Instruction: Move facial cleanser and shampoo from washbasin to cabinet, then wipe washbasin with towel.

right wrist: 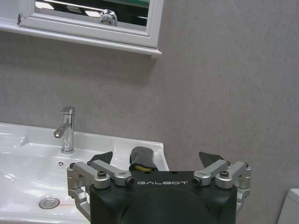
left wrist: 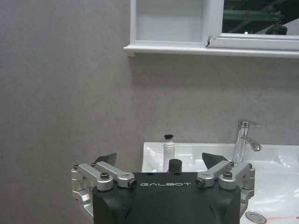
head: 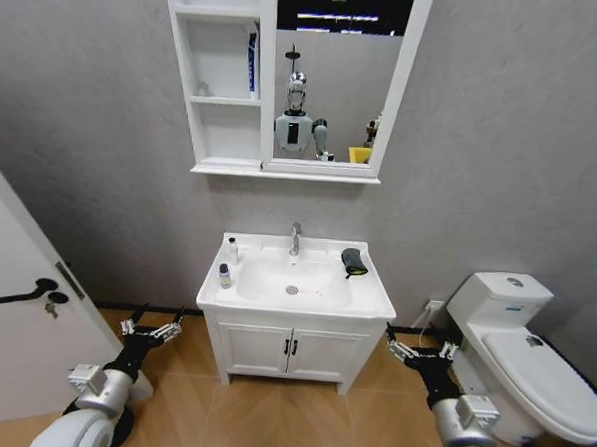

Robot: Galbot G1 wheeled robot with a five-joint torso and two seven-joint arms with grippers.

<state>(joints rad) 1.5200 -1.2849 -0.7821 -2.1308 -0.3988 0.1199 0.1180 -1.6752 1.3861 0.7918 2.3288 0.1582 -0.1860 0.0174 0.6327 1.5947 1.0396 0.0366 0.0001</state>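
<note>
The white washbasin [head: 296, 308] stands against the wall below the cabinet [head: 226, 130]. Two small bottles sit on its left rim: a white one with a black cap [head: 233, 250] [left wrist: 168, 148] and a shorter dark-capped one [head: 225, 275] [left wrist: 175, 164]. I cannot tell which is the facial cleanser and which the shampoo. The dark towel [head: 354, 261] [right wrist: 142, 159] lies on the right rim. My left gripper [head: 153, 328] [left wrist: 160, 157] points forward, open, higher than the washbasin top, left of the vanity. My right gripper [head: 412, 348] [right wrist: 156, 157] points forward, open, at about the same height, to its right. Both hold nothing.
A chrome tap [head: 296, 238] stands at the basin's back, with the drain [head: 292, 289] in the bowl. A blue-and-white item [head: 252, 61] stands on the cabinet's middle shelf. A toilet [head: 531, 366] is at the right and a door [head: 24, 309] at the left.
</note>
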